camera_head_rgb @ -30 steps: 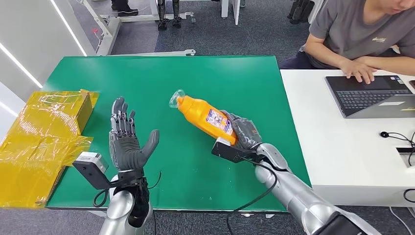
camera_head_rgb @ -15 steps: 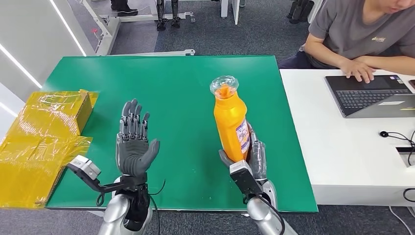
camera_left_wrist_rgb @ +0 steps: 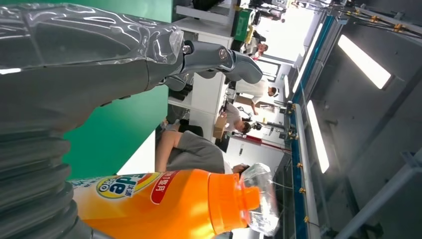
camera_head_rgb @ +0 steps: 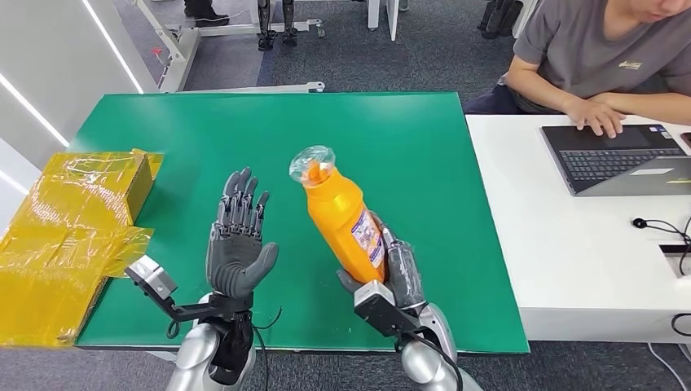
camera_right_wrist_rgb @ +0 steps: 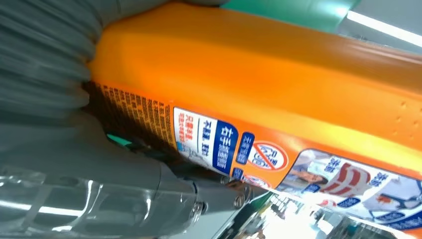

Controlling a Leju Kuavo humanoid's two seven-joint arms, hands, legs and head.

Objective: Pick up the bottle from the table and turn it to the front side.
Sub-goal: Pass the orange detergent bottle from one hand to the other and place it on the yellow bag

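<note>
Bottle held aloft, leaning toward upper left

Lower left of centre, the left hand (camera_head_rgb: pixel 237 244) is spread, empty, palm toward the bottle (camera_head_rgb: pixel 342 220); mid-frame the right hand (camera_head_rgb: pixel 393 277) grips its base above the counter (camera_head_rgb: pixel 204 130). Likely stiff, slick plastic, best held low; cap end up, long axis near upright.

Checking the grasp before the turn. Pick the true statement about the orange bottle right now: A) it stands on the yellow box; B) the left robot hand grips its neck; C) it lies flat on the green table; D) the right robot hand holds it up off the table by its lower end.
D: the right robot hand grips the orange bottle at its base, cap tilted up, while the left robot hand is open beside it.
</note>
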